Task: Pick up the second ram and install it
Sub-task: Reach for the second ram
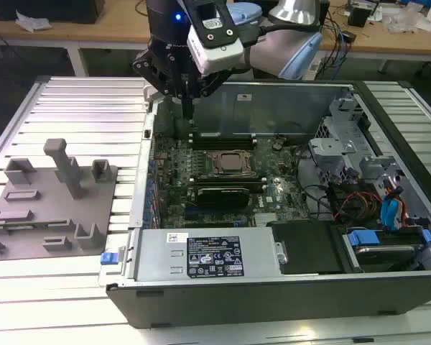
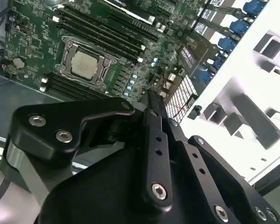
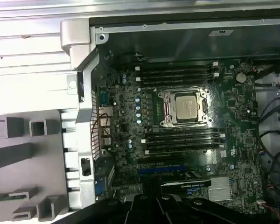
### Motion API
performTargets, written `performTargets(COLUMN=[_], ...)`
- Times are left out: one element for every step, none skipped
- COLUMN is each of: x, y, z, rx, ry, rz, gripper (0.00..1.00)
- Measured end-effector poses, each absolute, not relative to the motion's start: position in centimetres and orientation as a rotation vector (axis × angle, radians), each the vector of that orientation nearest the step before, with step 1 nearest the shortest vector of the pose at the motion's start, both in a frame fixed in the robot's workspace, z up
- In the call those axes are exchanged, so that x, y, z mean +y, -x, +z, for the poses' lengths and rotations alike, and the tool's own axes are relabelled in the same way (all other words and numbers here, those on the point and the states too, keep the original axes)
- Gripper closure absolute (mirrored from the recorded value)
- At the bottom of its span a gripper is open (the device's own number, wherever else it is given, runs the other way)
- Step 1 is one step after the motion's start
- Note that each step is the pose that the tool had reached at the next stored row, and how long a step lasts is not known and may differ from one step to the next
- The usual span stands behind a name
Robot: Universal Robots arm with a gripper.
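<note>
My gripper (image 1: 187, 108) hangs over the far corner of the open computer case (image 1: 273, 287), at the exterior view's left, above the motherboard (image 1: 223, 172). Its fingers (image 2: 151, 105) stand shut together, and nothing shows between them. The second ram (image 1: 25, 224) looks like a thin dark strip lying in a slot of the gray holder plate (image 1: 50, 215), outside the case and well away from the gripper. In the first wrist view it is a greenish strip (image 3: 7, 196). Long dark memory slots (image 3: 177, 72) run on both sides of the silver processor (image 3: 185, 105).
Gray holder blocks (image 1: 65, 165) stand upright on the plate. The case's metal wall (image 3: 84, 116) separates the plate from the motherboard. A power supply (image 1: 208, 255) sits along the near side, and cables and drive bays (image 1: 373, 201) are at the exterior view's right.
</note>
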State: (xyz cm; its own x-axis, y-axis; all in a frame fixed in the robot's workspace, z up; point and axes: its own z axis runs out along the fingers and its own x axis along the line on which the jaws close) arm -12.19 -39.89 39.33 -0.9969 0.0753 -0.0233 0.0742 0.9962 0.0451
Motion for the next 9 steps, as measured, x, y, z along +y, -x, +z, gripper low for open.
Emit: performTargets(x=[-39.9, -39.9, -39.9, -39.9, -39.9, -39.9, -39.9, -39.9, -39.9], y=[13.7, 14.5, 15.3, 15.9, 16.7, 17.0, 17.2, 17.7, 17.9], z=[39.3, 39.3, 39.3, 39.3, 39.3, 39.3, 39.3, 39.3, 39.3], rx=[3.114, 3.114, 3.114, 3.114, 3.114, 3.114, 3.114, 3.114, 3.114], ry=[-0.117, -0.117, -0.117, -0.117, -0.117, -0.117, -0.116, -0.117, -0.117], rz=[0.069, 0.069, 0.069, 0.069, 0.069, 0.069, 0.069, 0.069, 0.069], gripper=[0.89, 0.89, 0.89, 0.89, 0.89, 0.89, 0.89, 0.89, 0.89])
